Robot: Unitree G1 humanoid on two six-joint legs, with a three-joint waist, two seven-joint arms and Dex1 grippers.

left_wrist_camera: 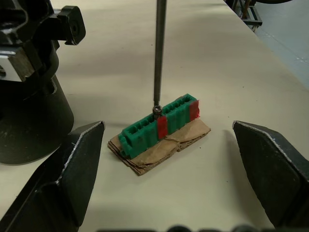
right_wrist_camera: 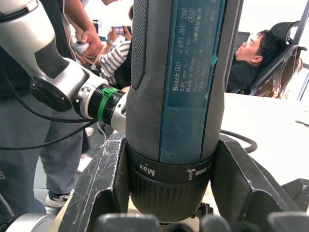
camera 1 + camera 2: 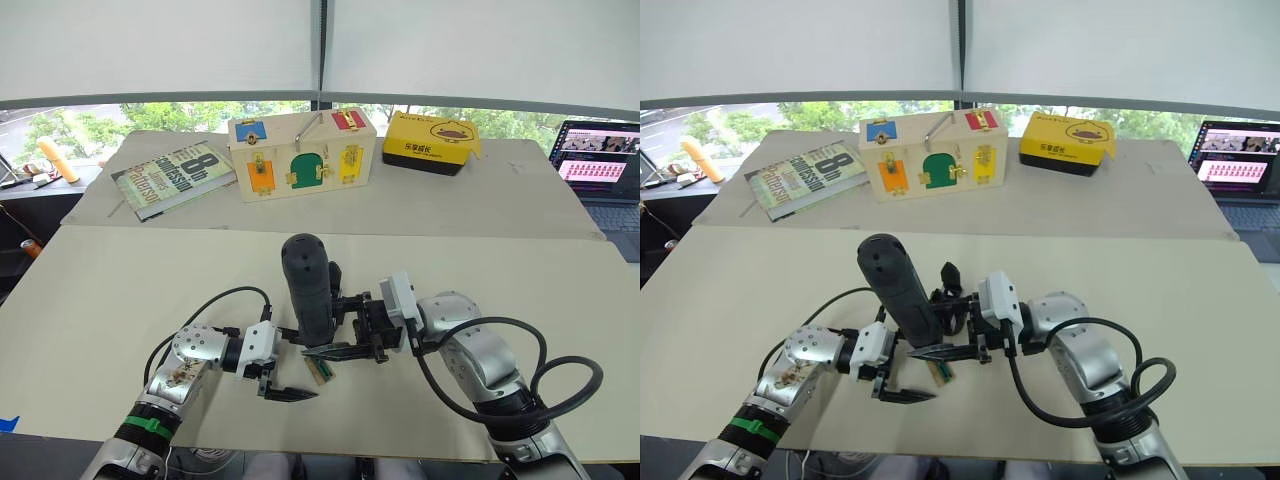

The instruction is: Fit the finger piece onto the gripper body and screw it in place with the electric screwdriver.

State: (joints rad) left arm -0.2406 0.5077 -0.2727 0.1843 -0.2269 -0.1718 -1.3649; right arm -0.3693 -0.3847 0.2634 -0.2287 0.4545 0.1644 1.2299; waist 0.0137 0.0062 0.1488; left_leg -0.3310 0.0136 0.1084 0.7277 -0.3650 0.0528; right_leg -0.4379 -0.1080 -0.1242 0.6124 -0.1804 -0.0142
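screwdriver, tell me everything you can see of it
The screwdriver is a dark, fat cylinder with a grey-blue label printed "Bosch GO" and a black collar marked "Max". It stands upright, rounded butt up, over the table. The right gripper is shut on it, a finger pressing each side of the collar. Its thin metal bit points straight down, the tip resting on a screw head in the top of a small green-and-red block. The left gripper sits open around that block.

daylight from rear windows | soft shadows | wrist backgrounds perhaps blurred
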